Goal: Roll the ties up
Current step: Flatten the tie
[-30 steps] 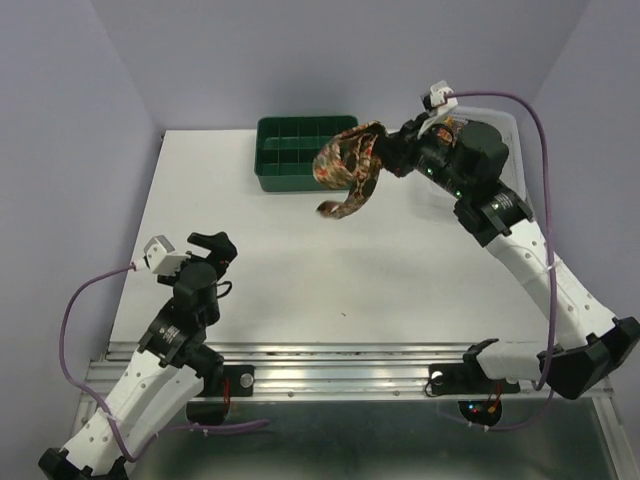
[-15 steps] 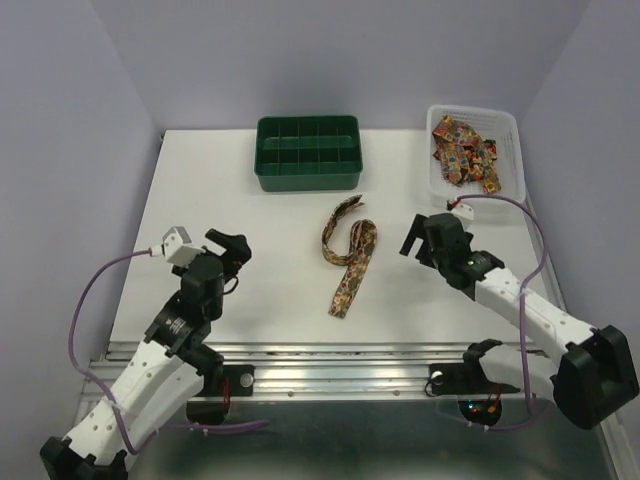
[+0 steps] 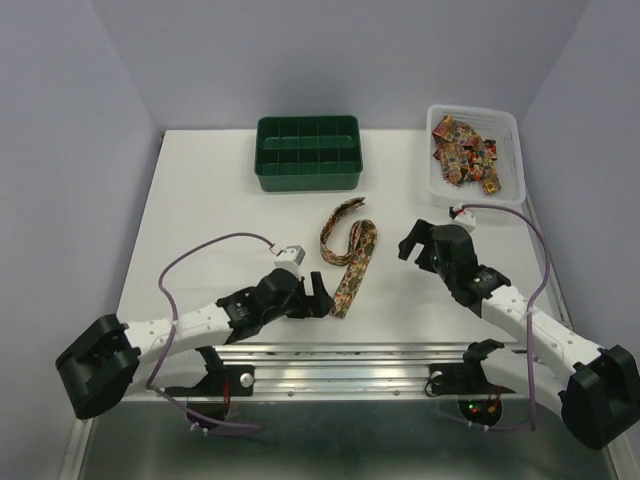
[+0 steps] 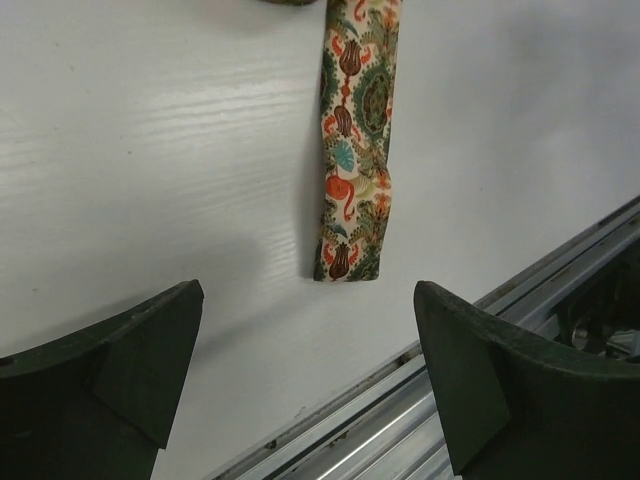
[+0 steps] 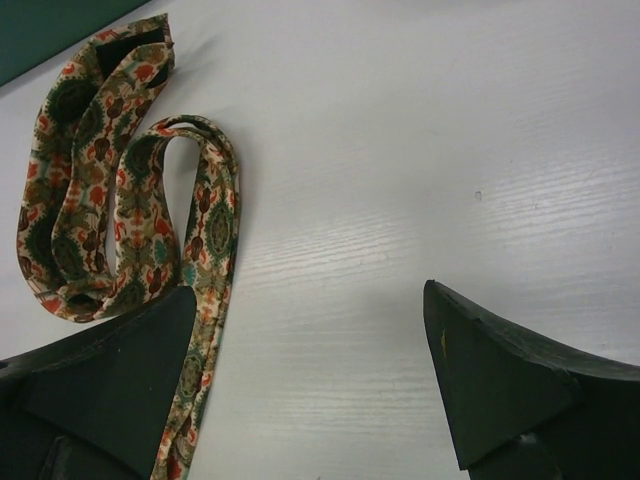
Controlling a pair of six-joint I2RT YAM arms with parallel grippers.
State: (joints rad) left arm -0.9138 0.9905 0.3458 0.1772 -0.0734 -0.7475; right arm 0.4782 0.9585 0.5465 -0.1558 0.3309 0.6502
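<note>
Tie [image 3: 347, 255]: one, loosely folded, flat at mid-table [image 3: 200, 220], toward the near edge.
Left gripper [image 3: 322, 298]: jaws wide apart, empty, just beside the tie's near end.
Right gripper [image 3: 415, 238]: jaws wide apart, empty, right of the tie.
Other ties [image 3: 463, 150]: heaped in basket [image 3: 519, 150], far right corner.
Tray [image 3: 306, 152]: far edge, middle.

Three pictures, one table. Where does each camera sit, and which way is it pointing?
Top external: fixed above and behind the arms, looking down on the table, green tray, white basket and loose tie; both arms show.
Left wrist: on the left arm, looking down; the open left gripper frames the tie's near end.
Right wrist: on the right arm, looking down at the tie's folded loops past the open right gripper.
Shared: all three show that tie.
</note>
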